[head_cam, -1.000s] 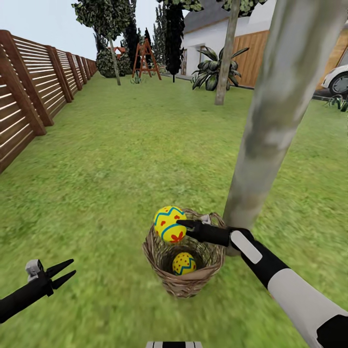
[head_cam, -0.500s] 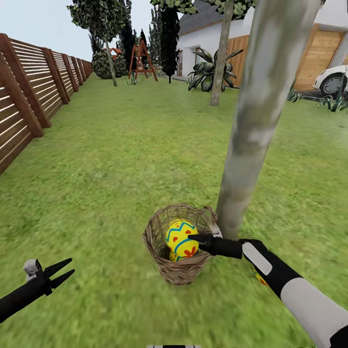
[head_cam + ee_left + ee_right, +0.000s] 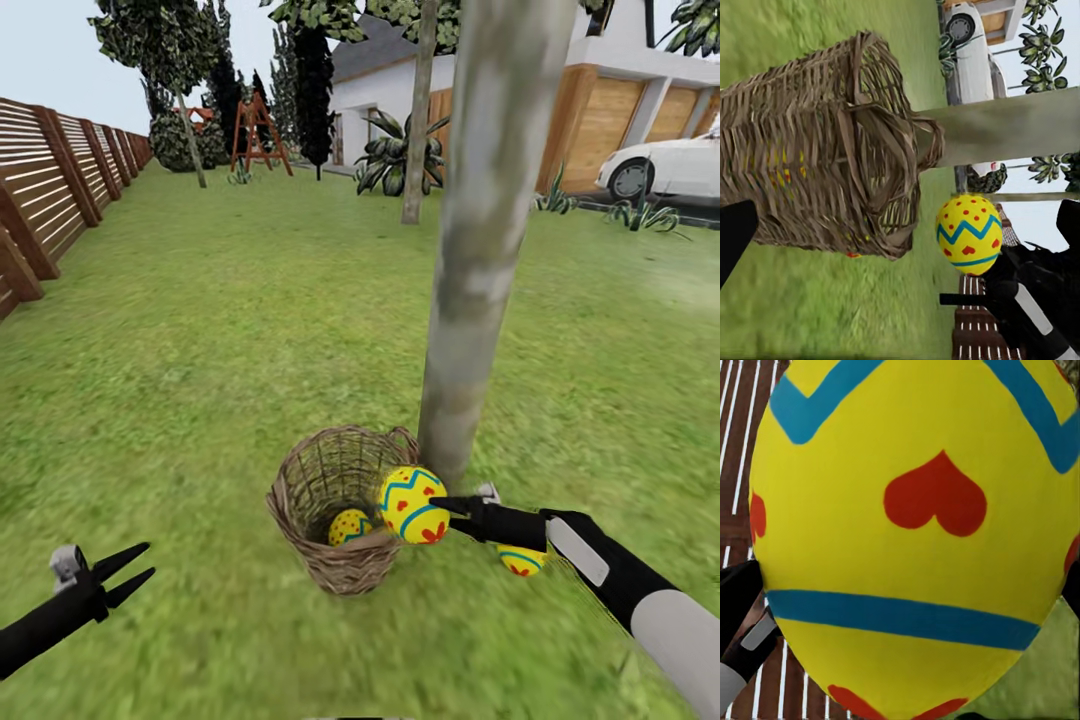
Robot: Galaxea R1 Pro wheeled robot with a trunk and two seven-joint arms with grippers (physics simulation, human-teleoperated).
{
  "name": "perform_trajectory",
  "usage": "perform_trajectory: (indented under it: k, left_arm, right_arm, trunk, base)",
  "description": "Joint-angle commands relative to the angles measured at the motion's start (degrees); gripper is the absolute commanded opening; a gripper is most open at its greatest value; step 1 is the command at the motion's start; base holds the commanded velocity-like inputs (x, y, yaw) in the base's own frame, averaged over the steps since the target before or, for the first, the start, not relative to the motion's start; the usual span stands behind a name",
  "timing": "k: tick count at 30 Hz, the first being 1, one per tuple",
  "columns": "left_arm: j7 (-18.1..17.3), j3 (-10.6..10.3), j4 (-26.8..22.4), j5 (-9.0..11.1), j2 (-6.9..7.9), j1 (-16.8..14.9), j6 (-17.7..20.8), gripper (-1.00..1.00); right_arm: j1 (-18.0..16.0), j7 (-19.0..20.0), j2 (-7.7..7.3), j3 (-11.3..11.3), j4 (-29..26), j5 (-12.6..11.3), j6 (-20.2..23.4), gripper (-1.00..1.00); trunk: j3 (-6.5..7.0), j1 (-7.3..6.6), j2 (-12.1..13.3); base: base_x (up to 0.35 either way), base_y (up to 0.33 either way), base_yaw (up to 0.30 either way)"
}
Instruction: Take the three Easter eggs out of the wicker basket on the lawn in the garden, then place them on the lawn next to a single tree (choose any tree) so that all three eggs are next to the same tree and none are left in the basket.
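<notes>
So my right hand [image 3: 447,507] is clamped on one Easter egg [image 3: 412,504], held above the wicker basket [image 3: 335,505] rim at its 3 o'clock side. Second egg [image 3: 349,525] sits inside the basket, third egg [image 3: 521,560] lies on the lawn [image 3: 250,320] beside the tree [image 3: 480,250]. Left hand [image 3: 135,572] hangs spread apart, holding nothing, around 8 o'clock.

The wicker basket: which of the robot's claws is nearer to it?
Right. The right gripper holds an egg at the wicker basket's rim; the left gripper hovers open, apart over grass.
</notes>
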Motion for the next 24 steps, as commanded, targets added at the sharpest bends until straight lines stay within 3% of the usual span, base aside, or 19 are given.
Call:
perform_trajectory:
  k: [1, 5, 8, 9, 11, 13, 18, 21, 22, 24]
  left_arm:
    - [-0.15, 0.05, 0.21, 0.07, 0.01, -0.02, 0.56, 1.00]
    - [-0.15, 0.06, 0.35, 0.04, 0.01, -0.01, 0.52, 1.00]
    - [-0.15, 0.06, 0.36, 0.07, 0.01, -0.01, 0.46, 1.00]
    - [-0.15, 0.06, 0.36, 0.06, -0.01, 0.00, 0.49, 1.00]
    - [-0.15, 0.06, 0.36, 0.06, -0.01, -0.03, 0.47, 1.00]
    - [-0.15, 0.06, 0.36, 0.03, -0.07, -0.04, 0.44, 1.00]
    - [-0.40, 0.06, 0.29, 0.11, -0.08, -0.02, 0.13, 1.00]
    - [-0.59, -0.33, -0.11, 0.18, -0.65, 0.01, 0.02, 1.00]
    - [-0.63, -0.43, -0.19, 0.18, -0.96, -0.02, 0.01, 1.00]
    - [-0.40, -0.59, -0.35, 0.13, -3.05, -0.03, -0.04, 1.00]
  right_arm:
    - [-0.07, 0.01, -0.91, 0.27, 0.04, -0.47, 0.28, -1.00]
    - [-0.07, 1.44, -4.75, 0.27, 0.14, -0.44, 0.21, -1.00]
    - [-0.07, 4.30, -6.05, 0.33, 1.57, -0.24, 0.15, -1.00]
    - [-0.07, 4.44, -6.14, 0.34, 2.06, 0.45, 0.08, -1.00]
    - [-0.07, 4.57, -6.16, 0.29, 3.76, 4.09, -0.10, -1.00]
    - [-0.07, 4.51, -6.20, 0.23, 4.43, 5.51, -0.29, -1.00]
    - [-0.07, 3.83, -6.23, 0.24, 5.84, 5.88, -4.18, -1.00]
    - [-0.07, 0.77, -6.10, 0.27, 5.95, 5.95, -5.57, -1.00]
    - [-0.07, -0.02, -6.08, 0.27, 5.95, 5.95, -6.71, -1.00]
    - [-0.07, -2.24, -6.03, 0.27, 6.01, 5.91, -10.26, -1.00]
  trunk:
    - [0.02, -0.01, -0.02]
    - [0.30, -0.01, -0.02]
    - [0.50, -0.01, -0.02]
    - [0.57, -0.01, -0.02]
    - [0.70, -0.01, -0.02]
    - [0.84, -0.01, -0.02]
    - [1.18, -0.01, -0.02]
    - [1.38, -0.01, -0.02]
    - [1.44, -0.01, -0.02]
    - [1.57, -0.01, -0.02]
  base:
    - [0.000, 0.000, -0.206]
    - [0.000, 0.000, -0.206]
    - [0.000, 0.000, -0.206]
    - [0.000, 0.000, -0.206]
    - [0.000, 0.000, -0.206]
    - [0.000, 0.000, -0.206]
    - [0.000, 0.000, -0.206]
    - [0.000, 0.000, -0.217]
    - [0.000, 0.000, -0.227]
    - [0.000, 0.000, -0.235]
